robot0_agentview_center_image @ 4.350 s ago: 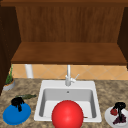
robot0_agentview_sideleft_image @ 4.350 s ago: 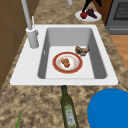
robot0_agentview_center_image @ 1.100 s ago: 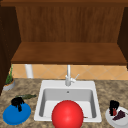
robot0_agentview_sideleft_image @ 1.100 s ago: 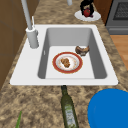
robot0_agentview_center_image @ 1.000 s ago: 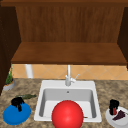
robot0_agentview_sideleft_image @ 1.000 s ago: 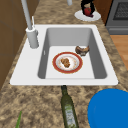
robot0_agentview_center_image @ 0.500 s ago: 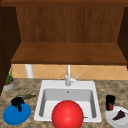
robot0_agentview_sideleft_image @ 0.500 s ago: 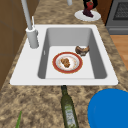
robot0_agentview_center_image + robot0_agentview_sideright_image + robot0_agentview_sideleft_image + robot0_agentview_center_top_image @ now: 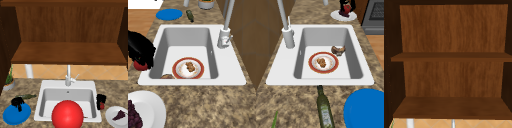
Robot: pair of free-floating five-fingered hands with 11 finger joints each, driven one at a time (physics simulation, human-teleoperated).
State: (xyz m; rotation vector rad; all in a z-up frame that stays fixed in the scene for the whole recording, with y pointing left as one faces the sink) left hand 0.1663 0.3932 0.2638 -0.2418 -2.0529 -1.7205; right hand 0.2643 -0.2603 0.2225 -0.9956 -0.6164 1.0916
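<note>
Bottle [image 9: 324,110] label, writing unreadable

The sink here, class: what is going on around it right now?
The right hand hangs at the right edge of the sink, its fingers curled round a small red thing, beside a white plate bearing something dark purple. The left hand hovers over a blue plate on the counter's left. In the basin lie a red-rimmed plate with food and a brown lump.
</note>
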